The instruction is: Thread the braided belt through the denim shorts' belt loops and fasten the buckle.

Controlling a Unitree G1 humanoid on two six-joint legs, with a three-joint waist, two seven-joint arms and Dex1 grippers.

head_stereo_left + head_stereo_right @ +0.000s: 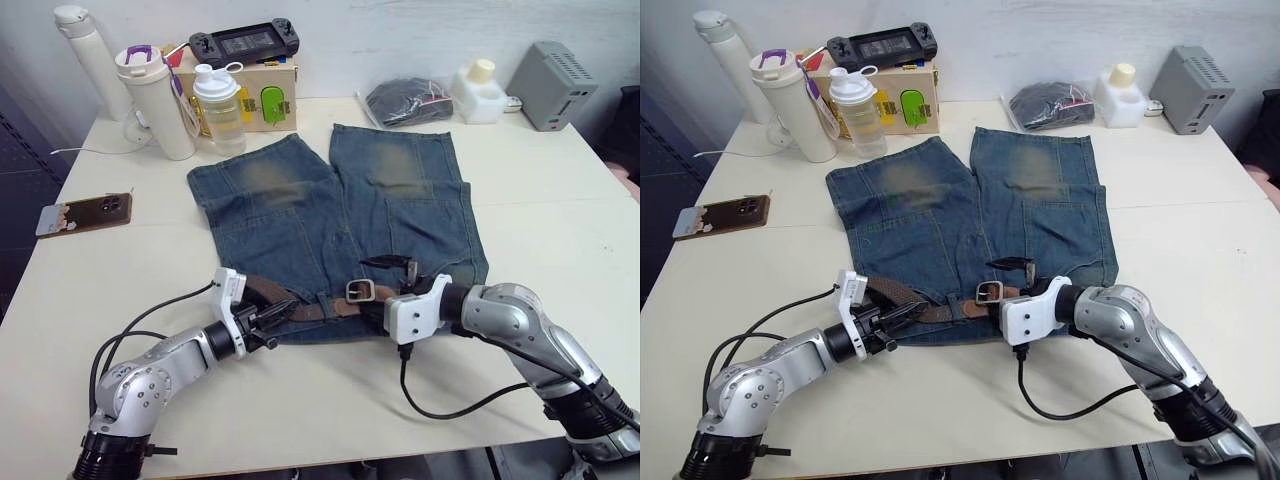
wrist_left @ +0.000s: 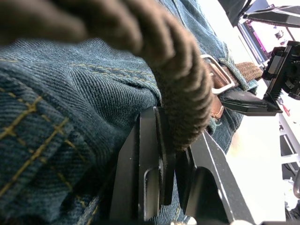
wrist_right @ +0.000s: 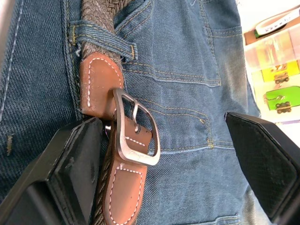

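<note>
Buckle (image 3: 136, 129) fills the right wrist view between the wide-spread right pincer (image 3: 164, 164); left pincer (image 2: 173, 173) clamps the braided belt (image 2: 183, 103).

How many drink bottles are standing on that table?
3, all at the far left corner: a tall white flask farthest back, a cream tumbler with a purple lid loop in front of it, and a small clear shaker bottle beside the wooden box.

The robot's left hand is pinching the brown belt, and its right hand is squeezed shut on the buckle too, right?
Not quite. The left hand is pinching the belt, but the right hand is open, not squeezed shut. The right wrist view shows its fingers spread wide, with the buckle lying beside one finger on the shorts.
</note>
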